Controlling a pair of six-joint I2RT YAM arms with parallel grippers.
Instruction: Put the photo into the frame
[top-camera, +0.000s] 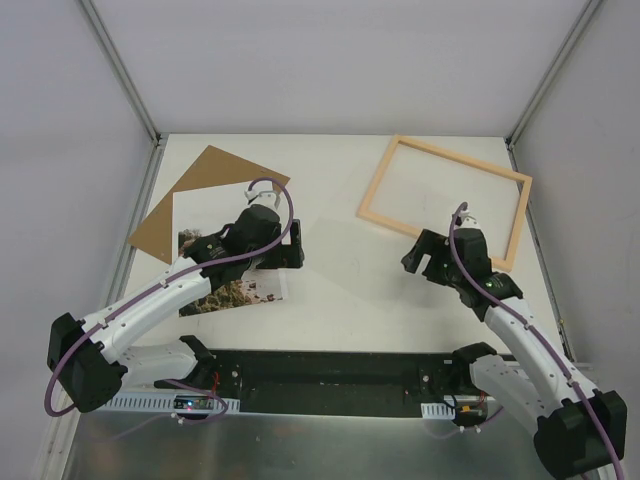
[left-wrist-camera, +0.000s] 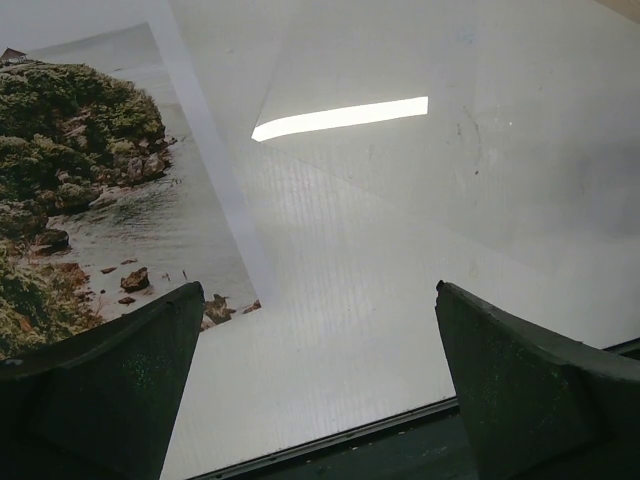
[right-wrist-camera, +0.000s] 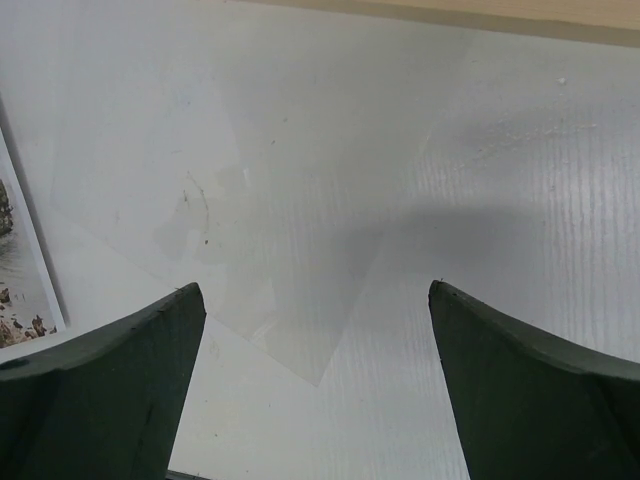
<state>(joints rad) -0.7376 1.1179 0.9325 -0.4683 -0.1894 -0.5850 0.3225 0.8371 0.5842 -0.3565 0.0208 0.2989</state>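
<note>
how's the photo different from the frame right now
The photo is a printed cliff scene lying left, overlapping the brown backing board; the frame is a bare light-wood outline lying right, directly on the table. The photo sits roughly square; the frame is skewed. Both are flat rectangles.

The left arm hides much of the photo; both wrist views crop it.

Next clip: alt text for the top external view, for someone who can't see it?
On a white table, a coastal photo lies at left, overlapping a brown board, and a light wood frame lies at right. The left arm reaches over the photo, the right arm over the frame's near rail, jaws open, holding nothing.
</note>
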